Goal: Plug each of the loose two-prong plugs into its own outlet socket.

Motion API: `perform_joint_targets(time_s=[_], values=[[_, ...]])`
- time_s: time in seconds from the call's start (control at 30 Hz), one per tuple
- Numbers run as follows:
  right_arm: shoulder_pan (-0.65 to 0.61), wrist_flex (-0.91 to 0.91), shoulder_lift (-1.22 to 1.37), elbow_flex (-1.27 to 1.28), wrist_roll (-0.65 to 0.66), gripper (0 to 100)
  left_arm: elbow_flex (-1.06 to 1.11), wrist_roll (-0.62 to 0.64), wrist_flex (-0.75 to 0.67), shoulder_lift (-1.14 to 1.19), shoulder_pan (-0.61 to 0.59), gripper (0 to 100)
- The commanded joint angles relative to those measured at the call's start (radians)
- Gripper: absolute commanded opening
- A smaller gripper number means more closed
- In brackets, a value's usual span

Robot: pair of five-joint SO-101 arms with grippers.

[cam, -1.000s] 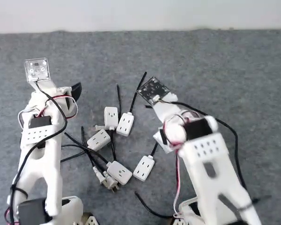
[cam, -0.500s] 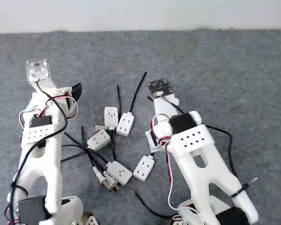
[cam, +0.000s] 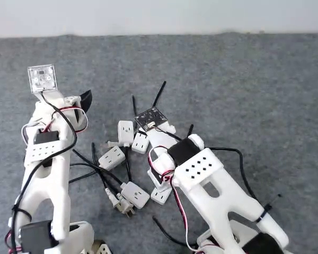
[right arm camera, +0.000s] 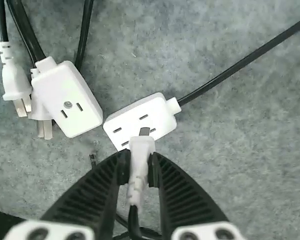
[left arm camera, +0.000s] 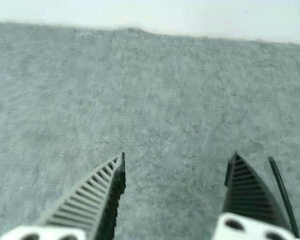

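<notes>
Seating the first plug is where you are, as I judge it; nothing looks finished. Your right gripper (right arm camera: 138, 159) is clamped on the held plug (right arm camera: 140, 147), with both fingers pressed on its white body and the cord trailing back between them. The prong tip is still above the face of the target socket (right arm camera: 140, 117), but metal shows between plug and face, so it's not home. In the high view that socket sits at 5 o'clock of the cluster, under the right arm's wrist. Push straight along the prongs. The socket lies loose on the carpet (right arm camera: 230, 165), so it may slide away instead of taking the plug.

Left to do:
- A loose plug (right arm camera: 12, 82) lies just beside the neighbour socket (right arm camera: 70, 102), prongs bare.
- A second loose plug (cam: 123, 205) lies at 7 o'clock of the cluster, just beside the lower socket (cam: 135, 194), prongs out.
- For the fourth socket (cam: 112, 157) at 9 o'clock and the fifth socket (cam: 161, 196) at 1 o'clock, I can't tell if anything is plugged in.

Your left gripper (left arm camera: 175, 175) hangs with fingers wide apart, holding nothing. It is over bare carpet at 10 o'clock of the cluster, with a black cord (left arm camera: 282, 195) just beside one finger.
</notes>
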Motion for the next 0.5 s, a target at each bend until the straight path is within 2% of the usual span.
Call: perform_joint_targets(time_s=[0.0,0.23,0.47], values=[[-0.013,0.002,-0.024,-0.008,0.028,0.8,-0.004,-0.026,-0.057,-0.002,0.0,31],[-0.01,-0.038,0.045,-0.011,0.167,0.8,-0.007,-0.031,-0.063,0.0,-0.003,31],[-0.005,-0.027,0.24,-0.077,0.295,0.8,0.028,-0.031,-0.15,0.002,-0.005,31]])
